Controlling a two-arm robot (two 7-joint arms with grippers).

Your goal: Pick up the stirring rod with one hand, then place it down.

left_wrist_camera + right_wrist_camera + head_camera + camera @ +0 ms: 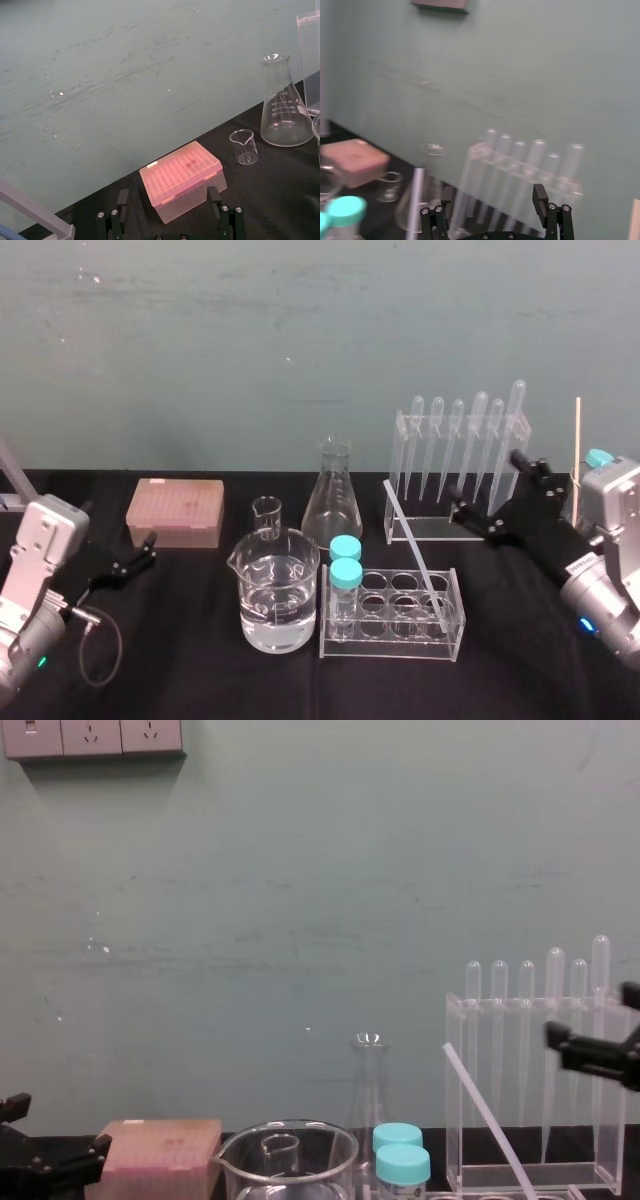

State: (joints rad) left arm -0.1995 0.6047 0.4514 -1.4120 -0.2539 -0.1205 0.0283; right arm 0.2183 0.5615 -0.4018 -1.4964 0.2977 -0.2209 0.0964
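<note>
Now the black right hand [487, 483] gapes wide near the slim, translucent stirring rod [415, 548].

**Free room:** bare black table [190, 660] at front left, between the left gripper [140, 555] and the large beaker [275, 590]. A narrower bare strip lies right of the tube rack [392, 618]. The air above the leaning stirring rod [412, 540] is unobstructed.

**Obstacles:**
- conical flask [333, 495], just left of the rod's upper end
- pipette rack [460, 465], close behind the rod
- two blue-capped vials [345, 575], in the tube rack's left end
- pink tip box [175, 512], far left
- right gripper [488, 483], fingers spread, in front of the pipette rack
</note>
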